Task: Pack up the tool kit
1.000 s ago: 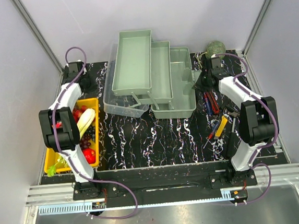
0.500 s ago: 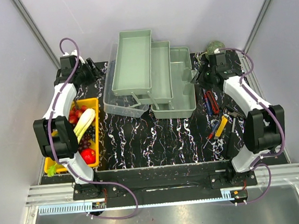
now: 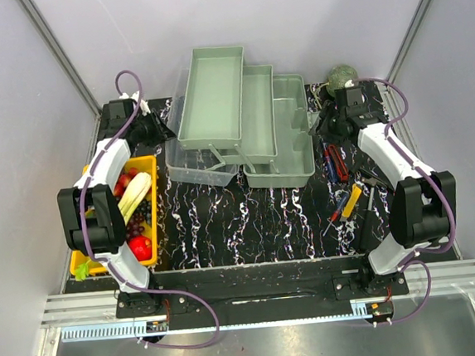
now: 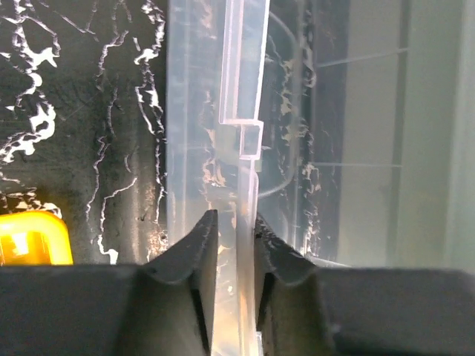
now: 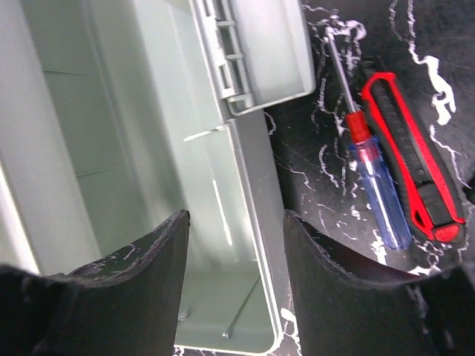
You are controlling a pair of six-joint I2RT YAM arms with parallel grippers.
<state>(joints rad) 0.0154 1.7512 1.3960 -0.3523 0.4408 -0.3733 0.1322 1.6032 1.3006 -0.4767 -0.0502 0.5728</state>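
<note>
Right now my left gripper pinches the translucent lid by its rim, between the fingers. The right gripper stands open astride the toolbox wall. I'd seat both squarely before folding.

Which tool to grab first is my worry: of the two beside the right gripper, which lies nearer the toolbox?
The blue-handled screwdriver; it lies between the toolbox wall and the red-and-black utility knife.

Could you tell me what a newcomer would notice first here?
The grey-green toolbox stands open at the back middle, trays fanned out, empty. The left pincer pinches its translucent lid, the right pincer straddles its right wall, open. Hand tools lie loose at its right, a yellow produce tray at its left.
</note>
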